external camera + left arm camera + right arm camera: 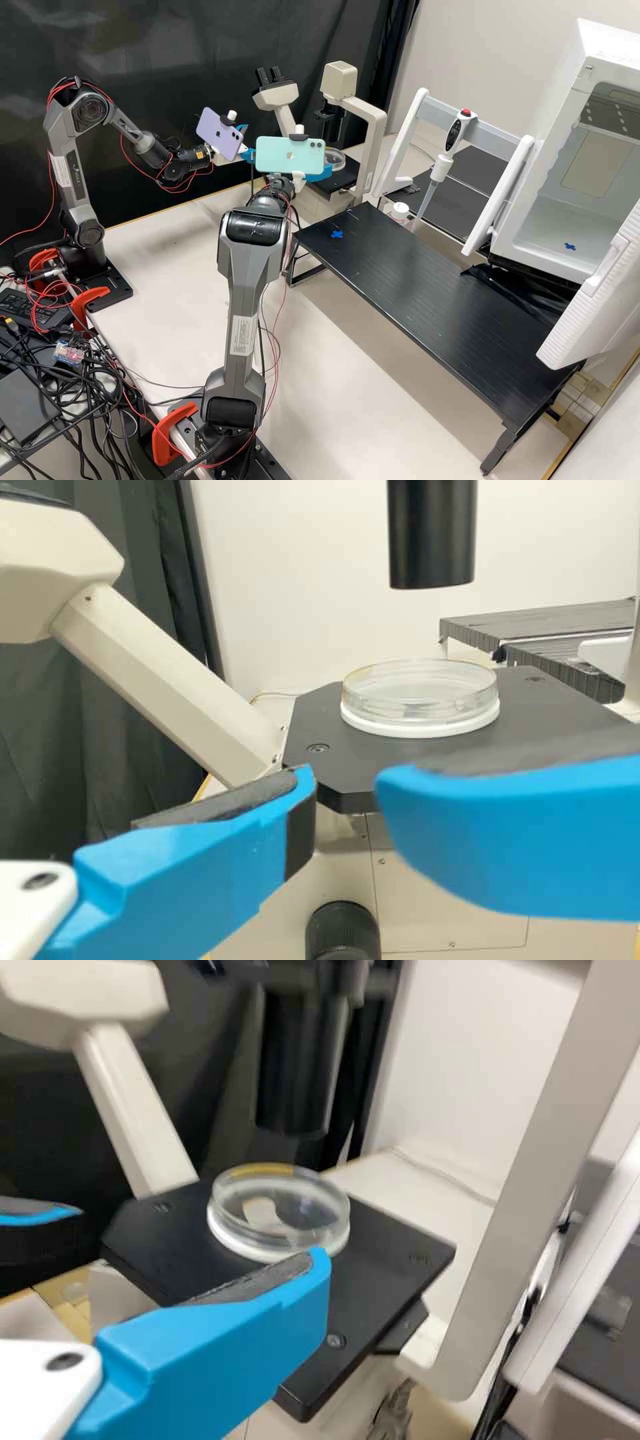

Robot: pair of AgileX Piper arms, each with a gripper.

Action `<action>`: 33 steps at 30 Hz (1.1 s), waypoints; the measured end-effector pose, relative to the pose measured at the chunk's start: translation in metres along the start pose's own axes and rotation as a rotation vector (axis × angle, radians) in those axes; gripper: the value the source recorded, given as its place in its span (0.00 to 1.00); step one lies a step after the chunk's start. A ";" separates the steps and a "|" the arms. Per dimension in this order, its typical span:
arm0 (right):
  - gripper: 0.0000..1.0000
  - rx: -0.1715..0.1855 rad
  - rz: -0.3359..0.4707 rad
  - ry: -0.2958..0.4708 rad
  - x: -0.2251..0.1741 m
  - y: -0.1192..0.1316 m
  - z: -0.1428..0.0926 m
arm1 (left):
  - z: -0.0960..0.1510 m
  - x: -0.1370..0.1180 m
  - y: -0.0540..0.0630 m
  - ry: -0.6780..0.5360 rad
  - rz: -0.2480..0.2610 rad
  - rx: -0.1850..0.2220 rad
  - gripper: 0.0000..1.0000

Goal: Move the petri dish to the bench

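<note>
In the high view my left gripper (244, 141) is beside the microscope, and my right gripper (323, 174) is partly behind a green phone, near the stage. The clear petri dish (336, 159) sits on the black stage. In the left wrist view my left gripper (347, 795) stands open, short of the petri dish (420, 695) with its white base. The right wrist view has the petri dish (280, 1210) just beyond one blue finger of my open right gripper (322, 1280). Neither gripper holds it.
A microscope (339, 80) rises above the dish, its dark objective (300, 1070) overhead. Right of it stand a pipette (440, 167) on a white stand, a white-capped bottle (399, 212), a low black bench (427, 287) and an open white incubator (567, 173).
</note>
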 end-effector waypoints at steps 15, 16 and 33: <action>1.00 0.110 0.001 -0.112 0.065 0.016 0.015 | 0.000 0.000 0.000 0.000 0.000 0.000 1.00; 1.00 0.118 0.009 -0.114 0.067 0.019 0.014 | 0.000 0.000 0.000 0.000 0.000 0.000 1.00; 1.00 0.068 -0.011 -0.141 0.104 0.006 -0.008 | 0.000 0.000 0.000 0.000 0.000 0.000 1.00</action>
